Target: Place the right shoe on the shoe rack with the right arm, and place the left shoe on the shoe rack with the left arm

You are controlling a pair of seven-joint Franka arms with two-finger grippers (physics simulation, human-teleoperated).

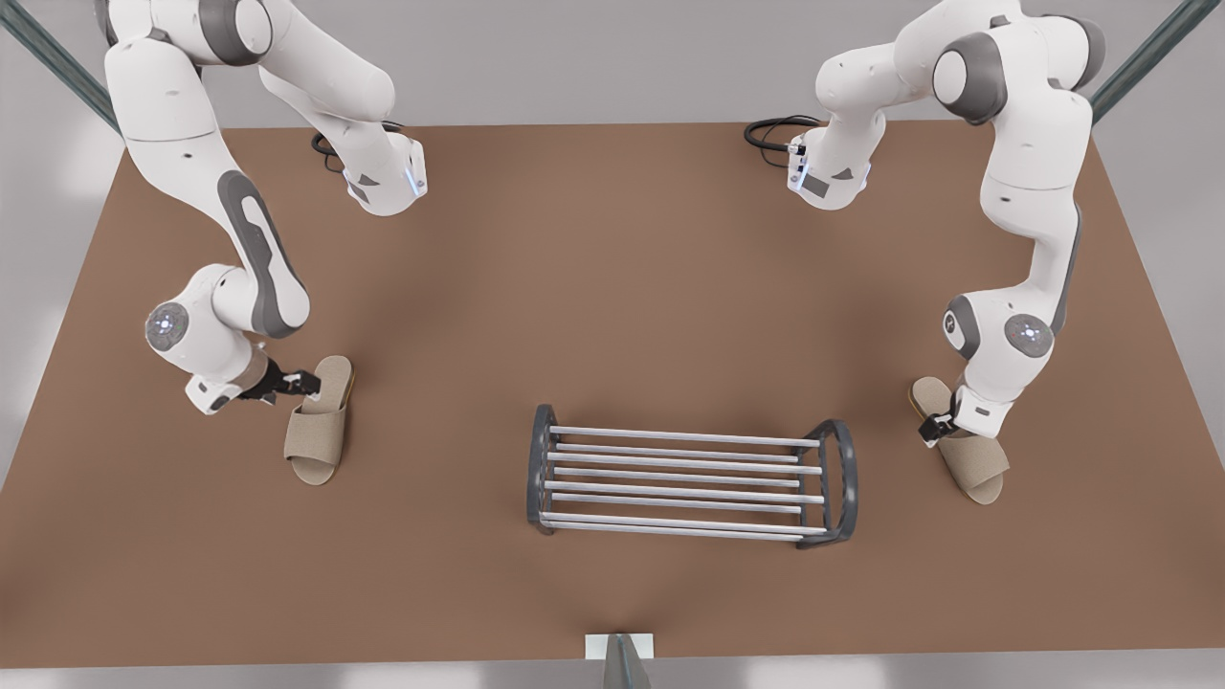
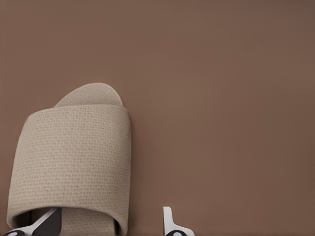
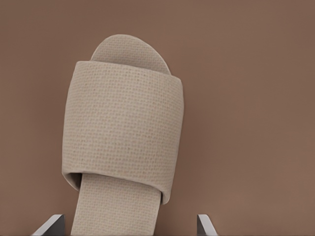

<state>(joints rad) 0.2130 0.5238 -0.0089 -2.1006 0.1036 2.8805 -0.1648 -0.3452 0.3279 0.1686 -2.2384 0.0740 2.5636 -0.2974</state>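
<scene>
Left claw (image 2: 108, 216) gapes half across the left shoe (image 2: 74, 157), right claw (image 3: 129, 219) gapes astride the right shoe (image 3: 123, 128), both shoes flat on the table (image 1: 612, 239), the shoe rack (image 1: 684, 469) near its front edge, and we fear the left's off-centre pinch twisting its shoe loose.

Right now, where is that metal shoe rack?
The shoe rack stands on the brown table, low in the front view's middle, between the two beige slippers.
</scene>
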